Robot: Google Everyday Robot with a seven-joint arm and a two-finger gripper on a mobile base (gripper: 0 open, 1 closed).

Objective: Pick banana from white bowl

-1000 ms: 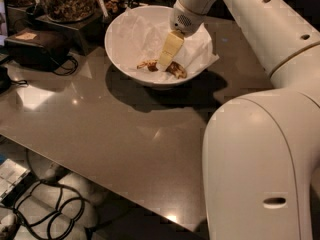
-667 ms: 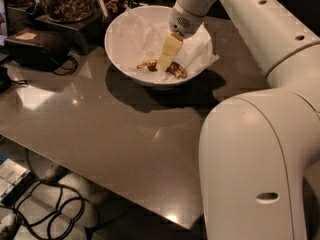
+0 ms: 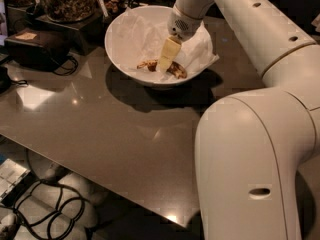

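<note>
Gripper (image 3: 163,68) angled steeply down into white bowl (image 3: 145,80) at far side of table (image 3: 100,134), tip at banana (image 3: 177,70) midsection, suiting central grasp; whether open or closed, cannot tell

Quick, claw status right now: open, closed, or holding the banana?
Claw: down inside the white bowl, its tip at the banana; open, closed or holding cannot be told.
</note>
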